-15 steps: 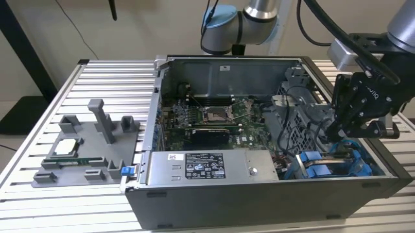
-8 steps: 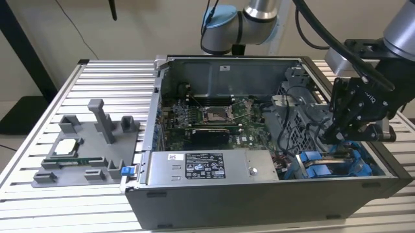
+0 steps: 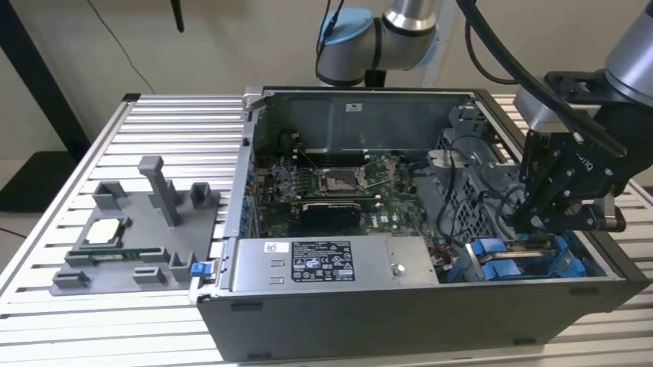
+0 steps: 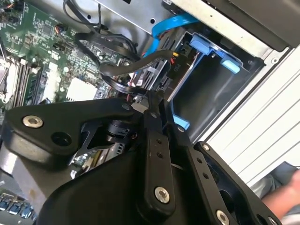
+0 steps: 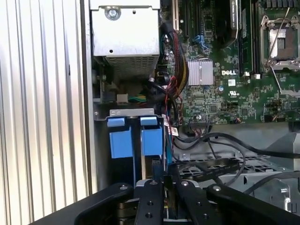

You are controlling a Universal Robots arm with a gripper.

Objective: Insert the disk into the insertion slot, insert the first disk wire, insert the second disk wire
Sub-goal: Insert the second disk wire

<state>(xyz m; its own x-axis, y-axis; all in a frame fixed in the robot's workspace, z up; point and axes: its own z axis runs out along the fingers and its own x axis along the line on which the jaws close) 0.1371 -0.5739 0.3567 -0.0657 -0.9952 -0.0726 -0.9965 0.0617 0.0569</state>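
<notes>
Where end effector point(image 3: 563, 222) hovers — insertion slot point(image 3: 525, 256), blue-edged.

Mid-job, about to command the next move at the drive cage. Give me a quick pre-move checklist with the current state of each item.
1. Gripper above the drive cage: ok, at the case's corner on the exterior view's right.
2. Insertion slot free: ok, the blue-edged bay looks empty in the second wrist view.
3. Disk seated: cannot tell; two blue carriers stand in the cage, but no drive body can be made out.
4. Cables clear: not ok, black cables loop right beside the gripper.
5. Workspace clear: not ok, what looks like a hand is beside the case.
</notes>
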